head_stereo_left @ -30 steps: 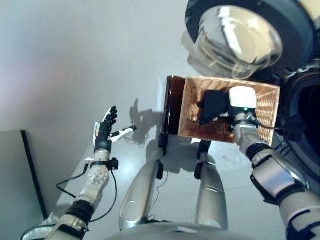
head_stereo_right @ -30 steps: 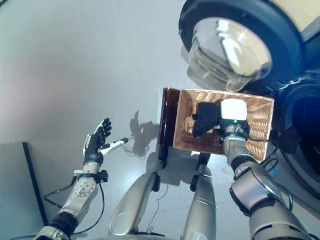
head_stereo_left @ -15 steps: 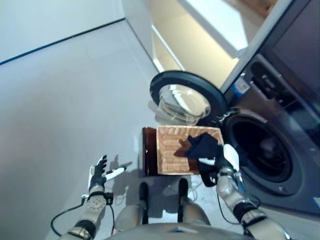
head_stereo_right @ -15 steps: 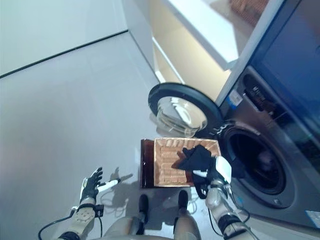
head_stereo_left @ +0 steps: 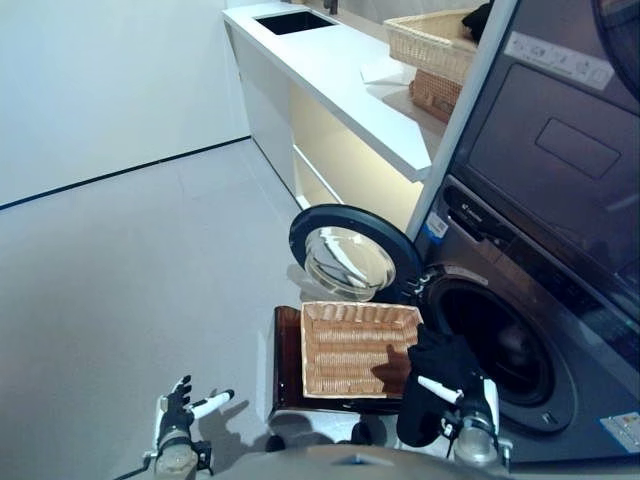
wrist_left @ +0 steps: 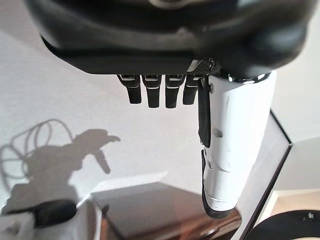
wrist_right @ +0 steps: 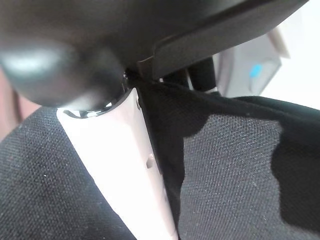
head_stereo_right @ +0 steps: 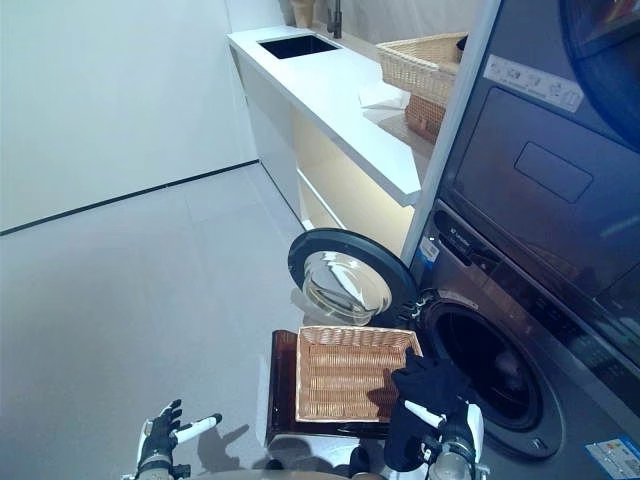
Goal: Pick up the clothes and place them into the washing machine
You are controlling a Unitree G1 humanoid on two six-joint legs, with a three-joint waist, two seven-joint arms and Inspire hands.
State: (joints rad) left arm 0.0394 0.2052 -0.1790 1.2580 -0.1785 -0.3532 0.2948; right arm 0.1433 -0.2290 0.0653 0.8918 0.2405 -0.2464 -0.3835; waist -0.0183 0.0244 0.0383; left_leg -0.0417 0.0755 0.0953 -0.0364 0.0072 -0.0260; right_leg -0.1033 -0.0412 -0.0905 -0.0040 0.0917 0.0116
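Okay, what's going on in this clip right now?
The robot is moving laundry from a basket to a washer. Its right hand is shut on a black piece of clothing, held up between the rectangular woven wicker basket and the open drum of the dark front-loading washing machine, whose round glass door is swung open. The basket now looks empty. The left hand hangs open over the grey floor, holding nothing.

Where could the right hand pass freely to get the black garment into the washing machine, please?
The drum opening stands clear, just beyond the right hand holding the black garment. The wicker basket looks empty, so there is room there too. It is tighter at the open door, which borders the basket's far edge. The left hand idles over bare floor.
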